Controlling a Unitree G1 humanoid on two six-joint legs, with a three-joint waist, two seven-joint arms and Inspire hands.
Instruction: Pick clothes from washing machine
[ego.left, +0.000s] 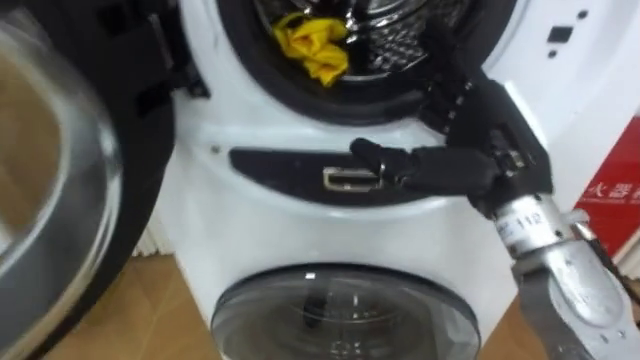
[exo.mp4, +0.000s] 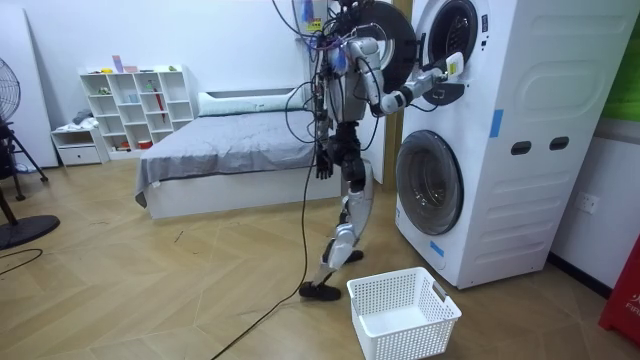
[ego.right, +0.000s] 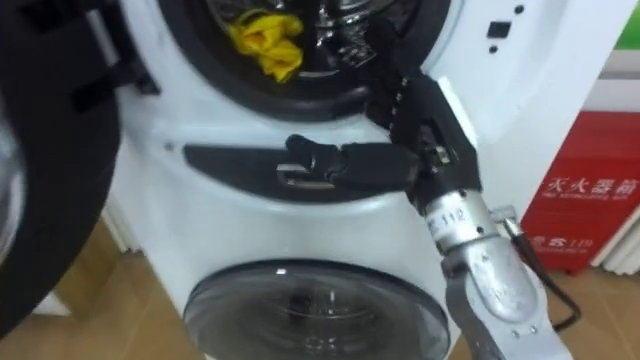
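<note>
A crumpled yellow cloth lies at the front of the upper washing machine's drum, just inside the dark door seal. My right hand is at the drum's lower right rim, to the right of the cloth and apart from it. Its fingers point up toward the opening, its thumb stretches left across the dark panel, and it holds nothing. In the room view I stand facing the stacked machines with that hand raised to the upper drum. My left hand hangs at my side.
The upper machine's round door stands swung open at my left. The lower machine's glass door is closed. A white laundry basket sits on the floor by my feet. A red box stands at the right, and a bed lies behind me.
</note>
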